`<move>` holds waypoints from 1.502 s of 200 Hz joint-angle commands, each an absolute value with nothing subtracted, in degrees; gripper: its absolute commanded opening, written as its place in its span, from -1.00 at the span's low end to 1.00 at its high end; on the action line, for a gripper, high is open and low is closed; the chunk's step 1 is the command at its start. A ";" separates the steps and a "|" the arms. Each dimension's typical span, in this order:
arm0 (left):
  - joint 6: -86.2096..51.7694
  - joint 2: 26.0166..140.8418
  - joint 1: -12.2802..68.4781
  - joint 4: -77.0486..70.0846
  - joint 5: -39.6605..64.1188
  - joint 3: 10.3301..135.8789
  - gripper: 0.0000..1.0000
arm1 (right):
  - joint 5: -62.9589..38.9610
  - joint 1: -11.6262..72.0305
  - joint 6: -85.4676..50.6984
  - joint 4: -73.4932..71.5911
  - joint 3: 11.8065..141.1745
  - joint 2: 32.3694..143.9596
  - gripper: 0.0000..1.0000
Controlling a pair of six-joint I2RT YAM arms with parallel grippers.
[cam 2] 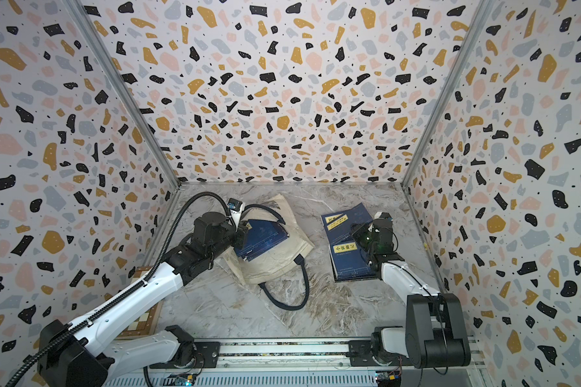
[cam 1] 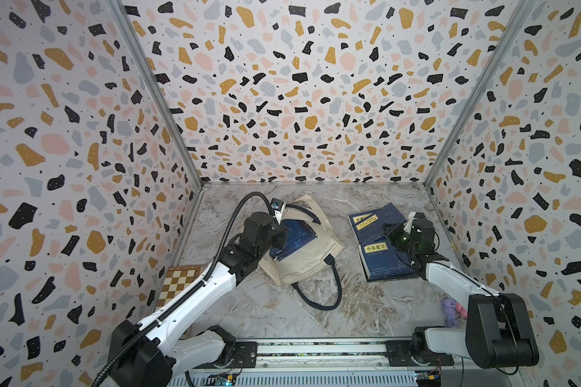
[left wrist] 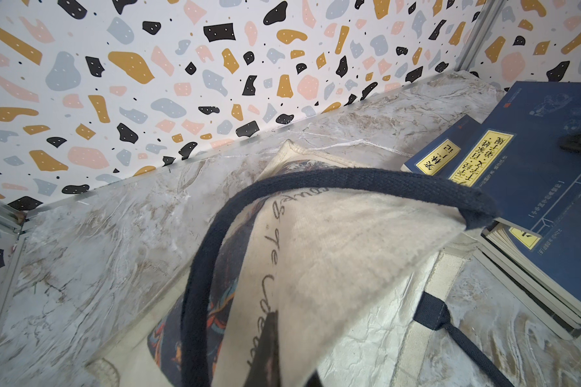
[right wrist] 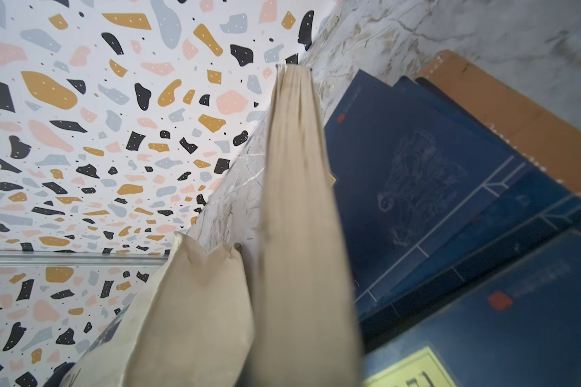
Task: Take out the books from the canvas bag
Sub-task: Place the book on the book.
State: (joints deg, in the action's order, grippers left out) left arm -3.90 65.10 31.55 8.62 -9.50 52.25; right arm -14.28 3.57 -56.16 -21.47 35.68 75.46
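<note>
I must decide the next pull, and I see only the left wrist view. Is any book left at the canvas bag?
Observer: Yes. In both top views one blue book lies at the opening of the canvas bag, beside the left gripper.
Operator: And the right gripper?
Observer: The right gripper holds a book on edge over the stack of books.
Operator: Other objects?
Observer: A chessboard box lies under the left arm.
</note>
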 commanded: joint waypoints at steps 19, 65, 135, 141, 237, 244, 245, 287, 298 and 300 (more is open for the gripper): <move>-4.40 63.81 31.29 6.51 -9.01 53.17 -1.00 | -12.37 1.87 -59.71 -30.46 38.48 78.82 -1.00; -4.31 63.82 31.29 6.50 -8.98 53.27 -1.00 | -14.58 2.07 -60.40 -30.44 41.02 85.84 -1.00; -4.33 64.28 31.29 6.72 -8.72 53.44 -1.00 | -14.51 2.55 -58.70 -22.49 44.62 90.64 -0.98; -4.31 64.18 31.30 6.77 -8.73 53.44 -1.00 | -14.87 2.57 -58.41 -21.98 45.18 90.98 -0.95; -4.41 64.15 31.29 6.77 -8.63 53.44 -1.00 | -14.54 2.71 -57.00 -15.46 46.63 91.26 -0.39; -4.40 64.17 31.29 6.77 -8.53 53.44 -1.00 | -14.42 2.71 -57.04 -15.06 46.41 90.86 -0.33; -4.48 64.16 31.29 6.77 -8.53 53.44 -1.00 | -14.33 2.67 -57.04 -15.04 46.37 90.78 -0.33; -4.56 64.26 31.29 6.86 -8.51 53.53 -1.00 | -14.89 2.46 -57.13 -10.05 47.46 90.11 -0.20; -4.51 64.16 31.30 6.86 -8.49 53.53 -1.00 | -15.00 2.31 -57.14 -9.18 47.36 89.55 -0.20; -4.53 64.16 31.29 6.86 -8.47 53.46 -1.00 | -14.91 2.29 -57.13 -9.02 47.30 89.38 -0.19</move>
State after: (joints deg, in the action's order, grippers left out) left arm -3.90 64.99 31.55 8.97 -9.02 52.25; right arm -14.63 2.37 -57.76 -13.08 45.56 91.88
